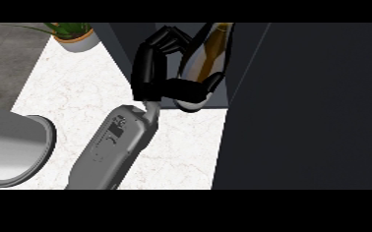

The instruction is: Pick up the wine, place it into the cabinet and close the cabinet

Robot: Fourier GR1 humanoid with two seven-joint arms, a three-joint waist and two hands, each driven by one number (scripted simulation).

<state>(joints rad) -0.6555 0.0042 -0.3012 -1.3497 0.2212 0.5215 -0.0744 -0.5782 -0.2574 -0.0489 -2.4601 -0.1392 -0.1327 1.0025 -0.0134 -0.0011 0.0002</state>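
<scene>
The left hand (149, 69) reaches up from the lower edge on its grey forearm (109, 147), into the dark opening of the cabinet (291, 103); its fingers (167, 37) curl over the upper left side of the wine (210, 54), and the thumb (198, 87) wraps across the bottle's lower body, so the hand has the bottle clasped. The wine stands tilted inside the opening, neck toward the view's top and leaning right, base toward the counter (73, 93); whether the base touches the cabinet floor, I cannot tell. A broad dark panel of the cabinet fills the view's right side. A potted plant (76, 37) sits on the counter at upper left, well apart from the hand; a grey rounded rim (40, 147) shows at the left edge.
</scene>
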